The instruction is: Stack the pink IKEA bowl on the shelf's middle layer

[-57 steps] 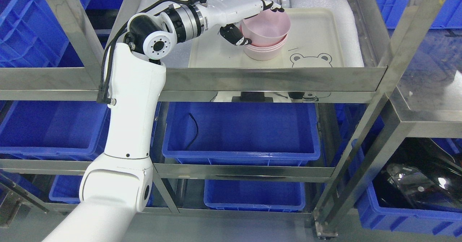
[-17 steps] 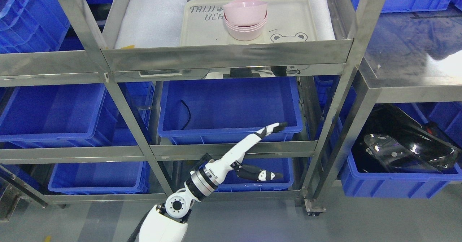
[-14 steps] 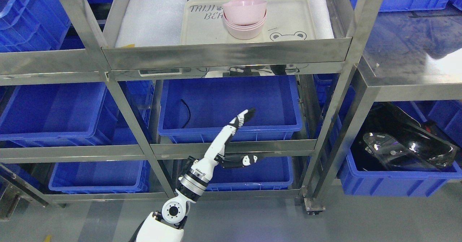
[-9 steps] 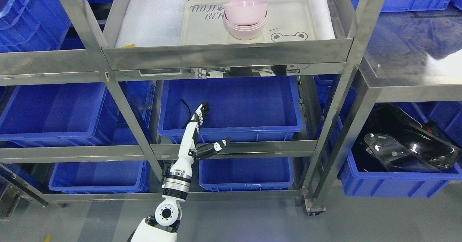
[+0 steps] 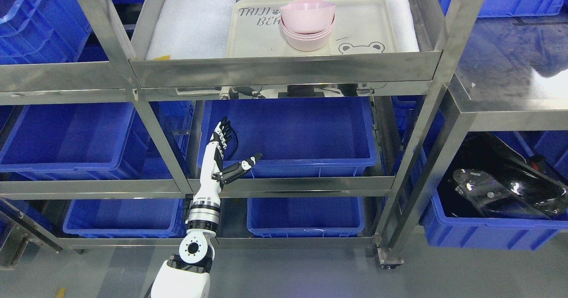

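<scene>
Since the earlier frames the left hand [image 5: 219, 156] has let go of the pink bowl [image 5: 307, 16], dropped well below the shelf and swung leftward, so it now stands nearly upright in front of the blue bin [image 5: 293, 138]. Its fingers [image 5: 223, 131] are stretched out straight and spread, with the thumb angled off to the right, and they hold nothing. The bowl sits tilted on top of the stack of pink bowls [image 5: 308, 38] on the cream bear-print tray [image 5: 377, 27], which lies on white foam on the steel shelf [image 5: 284, 69].
</scene>
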Motion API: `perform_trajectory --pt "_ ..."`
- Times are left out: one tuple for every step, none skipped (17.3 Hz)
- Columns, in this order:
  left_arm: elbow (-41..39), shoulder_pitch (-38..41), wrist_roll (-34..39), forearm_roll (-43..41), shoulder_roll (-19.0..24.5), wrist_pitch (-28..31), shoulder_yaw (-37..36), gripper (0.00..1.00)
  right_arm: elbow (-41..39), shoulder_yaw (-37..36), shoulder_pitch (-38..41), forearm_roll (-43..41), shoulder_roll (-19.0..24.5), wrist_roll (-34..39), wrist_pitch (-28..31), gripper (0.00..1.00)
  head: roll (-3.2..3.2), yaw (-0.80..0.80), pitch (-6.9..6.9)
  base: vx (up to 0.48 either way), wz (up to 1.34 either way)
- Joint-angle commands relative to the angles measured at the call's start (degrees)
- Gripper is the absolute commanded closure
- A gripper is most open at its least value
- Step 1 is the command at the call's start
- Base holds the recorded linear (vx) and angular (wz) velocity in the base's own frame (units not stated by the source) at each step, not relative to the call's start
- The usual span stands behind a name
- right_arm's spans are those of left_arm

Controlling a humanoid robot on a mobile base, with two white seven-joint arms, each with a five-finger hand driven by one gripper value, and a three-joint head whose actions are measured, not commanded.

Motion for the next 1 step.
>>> perform_trajectory --pt "-2.1 1.4 0.0 1.4 1.0 0.1 0.5 0.02 -1.0 0.0 1.3 0.0 -1.0 0.0 0.0 0.00 0.00 0.00 0.00 0.000 0.00"
